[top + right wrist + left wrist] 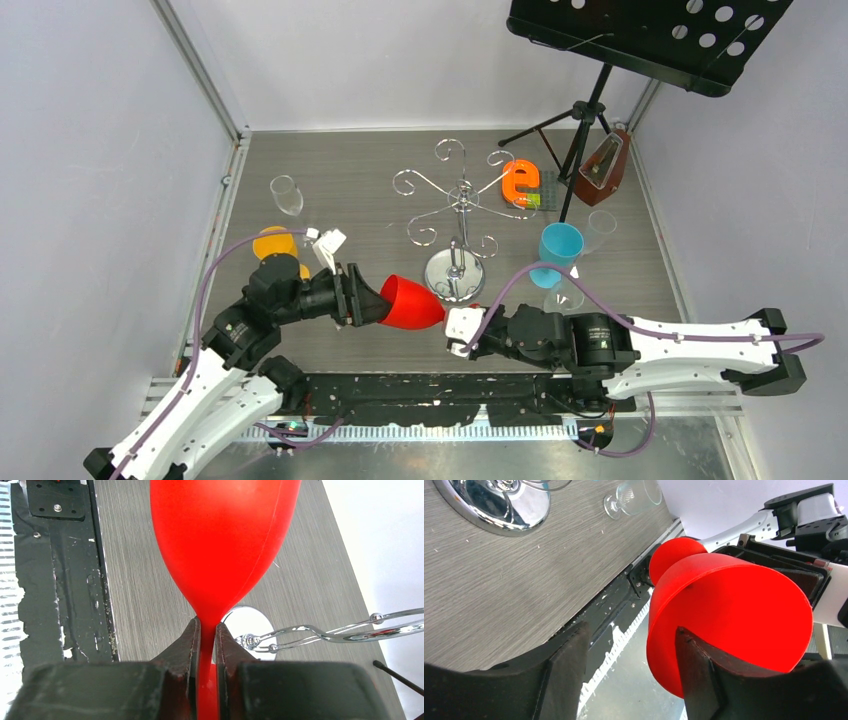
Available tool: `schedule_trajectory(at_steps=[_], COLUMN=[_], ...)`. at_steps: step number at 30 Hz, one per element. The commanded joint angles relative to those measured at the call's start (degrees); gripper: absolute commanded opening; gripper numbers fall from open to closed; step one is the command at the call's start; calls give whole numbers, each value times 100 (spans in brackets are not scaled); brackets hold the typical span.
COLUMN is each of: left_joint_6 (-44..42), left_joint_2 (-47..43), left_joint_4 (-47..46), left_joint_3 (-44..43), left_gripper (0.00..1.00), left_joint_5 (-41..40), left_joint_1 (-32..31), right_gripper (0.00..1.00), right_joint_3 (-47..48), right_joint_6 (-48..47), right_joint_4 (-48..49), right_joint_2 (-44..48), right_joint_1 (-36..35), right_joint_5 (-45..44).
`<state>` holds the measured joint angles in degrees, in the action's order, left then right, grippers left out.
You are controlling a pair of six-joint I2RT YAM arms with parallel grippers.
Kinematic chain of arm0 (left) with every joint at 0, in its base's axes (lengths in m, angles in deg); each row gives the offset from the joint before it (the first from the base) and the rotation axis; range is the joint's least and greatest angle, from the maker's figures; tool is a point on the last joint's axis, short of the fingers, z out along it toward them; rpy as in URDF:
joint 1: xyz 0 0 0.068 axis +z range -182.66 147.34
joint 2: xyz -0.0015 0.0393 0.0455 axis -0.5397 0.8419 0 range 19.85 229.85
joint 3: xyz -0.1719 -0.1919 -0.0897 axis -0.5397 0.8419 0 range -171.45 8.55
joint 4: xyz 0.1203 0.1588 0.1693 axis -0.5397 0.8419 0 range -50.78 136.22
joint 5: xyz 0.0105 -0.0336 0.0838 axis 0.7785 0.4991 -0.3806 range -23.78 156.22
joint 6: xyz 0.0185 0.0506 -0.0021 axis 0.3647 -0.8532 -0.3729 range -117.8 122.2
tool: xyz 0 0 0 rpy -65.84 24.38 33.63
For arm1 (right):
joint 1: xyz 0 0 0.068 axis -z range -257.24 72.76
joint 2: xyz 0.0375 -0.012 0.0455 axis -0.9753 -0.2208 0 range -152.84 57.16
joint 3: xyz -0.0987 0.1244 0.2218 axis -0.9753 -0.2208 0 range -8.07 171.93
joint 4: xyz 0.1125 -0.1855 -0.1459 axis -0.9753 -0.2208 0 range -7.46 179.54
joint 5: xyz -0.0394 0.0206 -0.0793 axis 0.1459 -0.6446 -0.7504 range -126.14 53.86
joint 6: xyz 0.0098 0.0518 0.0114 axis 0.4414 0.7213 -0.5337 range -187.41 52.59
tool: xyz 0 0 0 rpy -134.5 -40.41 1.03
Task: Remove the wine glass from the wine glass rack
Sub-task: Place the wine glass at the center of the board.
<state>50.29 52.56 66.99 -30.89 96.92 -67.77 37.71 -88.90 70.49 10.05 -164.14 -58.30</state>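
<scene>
so far the job looks mostly done: the red wine glass [410, 303] is off the chrome wine glass rack [461, 205] as far as we can see. it's held in the air just in front of the rack's round base, near the front edge of the table [340, 160]. in the right wrist view a curled rack arm [320, 632] sits off to one side, not touching the stem. the foot is hidden behind the fingers, so we can't confirm it's fully clear

right gripper [205, 630] is pinched narrow on the stem just below the bowl, both fingers pressed on it. left gripper [630, 630] is at the mouth end of the bowl, fingers approx half apart. one finger [704, 675] overlaps the rim, the other stands apart w/ a bare gap between. we can't tell if that finger is inside or outside the bowl, and we see no clamp there

what's left, in our judgement: carry it away from the rack & set it down, or pass it to the left arm

glass lies about level, long axis running left-right along the front edge, mouth toward the left arm, stem & foot toward the right arm and the rack base
</scene>
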Motion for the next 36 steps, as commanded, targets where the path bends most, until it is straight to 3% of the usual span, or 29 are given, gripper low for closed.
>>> schedule_trajectory(at_steps=[1, 10, 15, 20, 24, 27, 36], left_joint_6=[-52, -68, -273, -704, -1074, -1319, -2015], left_joint_2=[-81, -98, -54, 49, 157, 214, 790], left_joint_4=[-83, -35, 192, 893, 1405, 1820, 2734], left_joint_3=[46, 77, -53, -482, -855, -1112, -1926], left_gripper=[50, 0, 0, 0, 0, 0, 0], left_joint_5=[332, 472, 352, -213, -688, -1171, -2776], left_joint_1=[110, 224, 242, 243, 246, 242, 242], right_gripper=[6, 6, 9, 43, 55, 69, 77], right_joint_3=[249, 108, 107, 318, 329, 315, 326], right_joint_6=[-132, -147, -26, 199, 352, 476, 1049], right_joint_4=[556, 741, 672, 314, 229, 161, -35], right_joint_2=[-72, -207, -282, -310, -134, -17, 347], right_joint_1=[-17, -12, -12, -12, -12, -12, -12], right_joint_5=[-140, -364, -547, -808, -866, -939, -1127])
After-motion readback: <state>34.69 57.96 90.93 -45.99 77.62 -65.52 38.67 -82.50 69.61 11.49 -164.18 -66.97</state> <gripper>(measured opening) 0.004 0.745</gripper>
